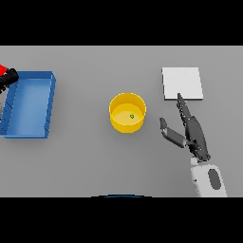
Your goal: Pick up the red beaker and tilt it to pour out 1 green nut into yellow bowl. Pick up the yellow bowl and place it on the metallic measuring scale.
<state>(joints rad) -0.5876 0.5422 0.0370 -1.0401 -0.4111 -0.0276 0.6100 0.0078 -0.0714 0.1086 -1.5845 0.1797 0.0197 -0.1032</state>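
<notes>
Pouring step judged done: one green nut [132,116] lies on the floor of the yellow bowl [127,112], upright mid-worktop [95,161]. Red beaker [4,72] barely visible at the far left edge, touching the left hand [9,78], above the blue tray's [28,105] corner; whether that hand's fingers curl around the beaker cannot be told. Right hand [192,130] hangs just right of the bowl and apart from it, fingers [182,107] straight and pointing up the view, thumb [170,134] spread toward the bowl, holding nothing. Fingertips overlap the lower edge of the metallic measuring scale [182,83], a pale square plate up and right of the bowl. Step in hand, by appearances: reach for the bowl with the right hand. Next move calls for a shift left to bring the wall of the bowl between thumb and fingers, a firm close, a level lift to keep the nut inside, then a short carry up and right onto the scale.
</notes>
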